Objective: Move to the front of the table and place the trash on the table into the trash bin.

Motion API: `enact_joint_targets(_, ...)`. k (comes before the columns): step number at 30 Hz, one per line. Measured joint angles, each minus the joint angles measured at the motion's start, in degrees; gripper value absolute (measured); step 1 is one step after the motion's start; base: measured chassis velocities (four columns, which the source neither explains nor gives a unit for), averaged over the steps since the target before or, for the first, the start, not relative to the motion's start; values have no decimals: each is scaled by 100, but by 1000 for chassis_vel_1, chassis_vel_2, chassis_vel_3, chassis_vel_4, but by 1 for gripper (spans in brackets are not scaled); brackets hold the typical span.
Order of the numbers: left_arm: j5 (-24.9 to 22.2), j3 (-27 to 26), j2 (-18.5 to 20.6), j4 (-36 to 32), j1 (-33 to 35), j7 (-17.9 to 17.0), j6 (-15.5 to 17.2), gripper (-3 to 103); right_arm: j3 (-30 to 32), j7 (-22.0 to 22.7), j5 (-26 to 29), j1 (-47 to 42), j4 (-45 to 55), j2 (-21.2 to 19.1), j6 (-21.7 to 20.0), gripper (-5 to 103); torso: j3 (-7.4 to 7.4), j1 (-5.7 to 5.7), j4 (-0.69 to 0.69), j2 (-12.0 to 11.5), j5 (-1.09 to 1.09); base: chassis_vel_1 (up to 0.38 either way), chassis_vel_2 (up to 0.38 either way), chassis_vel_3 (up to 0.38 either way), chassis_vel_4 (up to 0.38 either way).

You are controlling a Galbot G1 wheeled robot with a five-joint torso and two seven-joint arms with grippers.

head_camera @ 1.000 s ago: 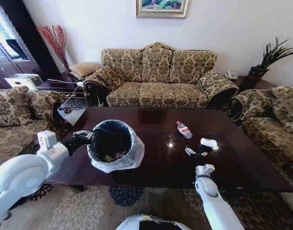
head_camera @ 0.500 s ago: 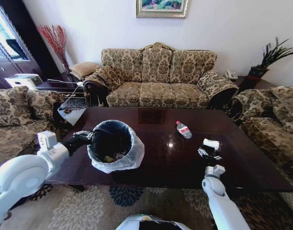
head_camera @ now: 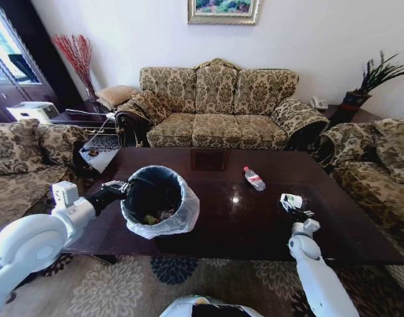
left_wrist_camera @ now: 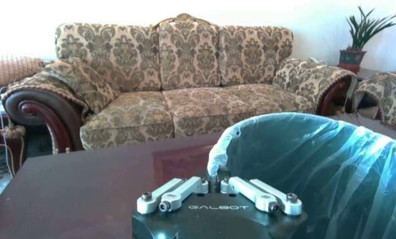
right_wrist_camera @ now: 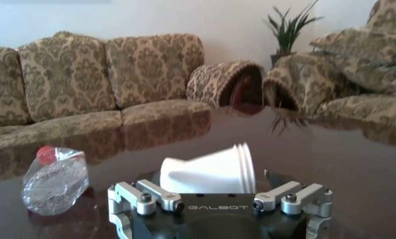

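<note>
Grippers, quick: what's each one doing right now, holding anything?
Left gripper: shut on the trash bin rim.
Right gripper: open around the paper cup lying on the table.

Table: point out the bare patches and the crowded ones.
On the table, bare wood runs between the trash bin and the plastic bottle, and along the sofa-side edge. It is crowded at the right, where the right gripper meets the paper cup, and at the bin, gripped by the left gripper.

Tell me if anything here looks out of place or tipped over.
The trash bin stands on the table, its rim pinched by the left gripper. A white paper cup lies on its side at the open right gripper; a crushed bottle lies beyond.
</note>
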Motion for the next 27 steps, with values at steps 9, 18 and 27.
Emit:
enact_joint_targets(9,17,-26,-42,4,16,21,-60,4,-67,-50,110,70,-42,35,-136,80,0,0,0,0,0,0,0,0,0)
enact_joint_targets(18,28,-20,-54,6,-1,27,-81,4,-81,-106,109,18,-3,37,-129,42,0,0,0,0,0,0,0,0,0)
enact_joint_targets(27,49,-38,-108,1,39,32,-99,4,-99,-106,136,34,5,56,-110,15,0,0,0,0,-1,0,0,0,0)
